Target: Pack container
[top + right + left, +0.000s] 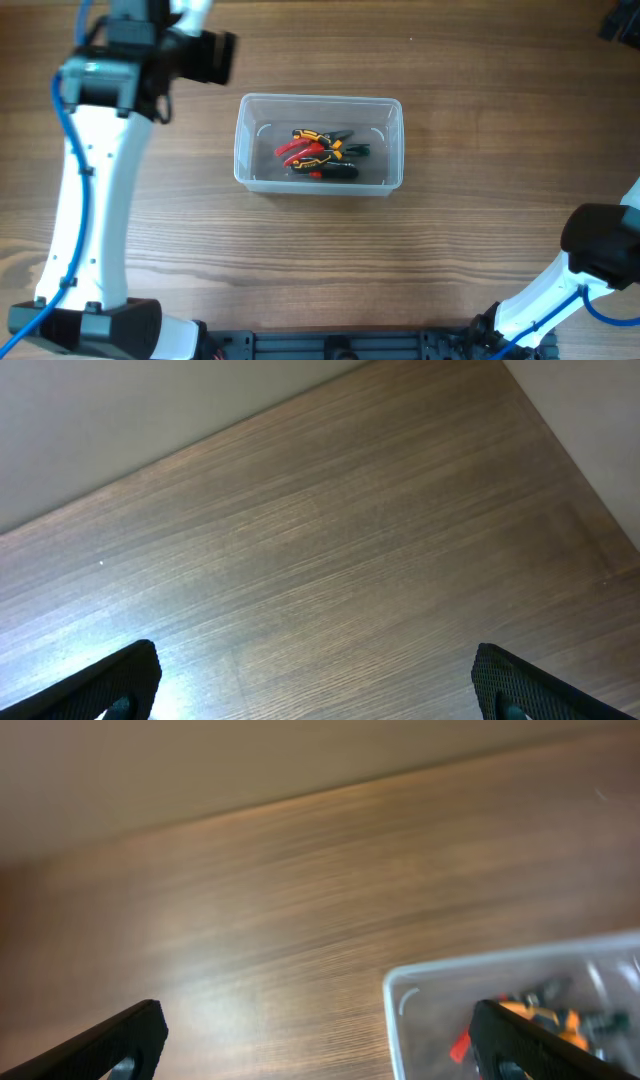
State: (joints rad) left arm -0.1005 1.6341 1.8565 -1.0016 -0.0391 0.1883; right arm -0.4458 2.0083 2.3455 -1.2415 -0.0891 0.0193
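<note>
Container (241, 140), pliers (318, 152) inside; I read both jaws wide apart, empty; a low left arm (95, 190) sweep could tip it.

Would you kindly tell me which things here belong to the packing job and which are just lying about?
Part of the job: container; hand tools inside it.
Just lying about: nothing loose in view; only the wooden table underneath.
</note>
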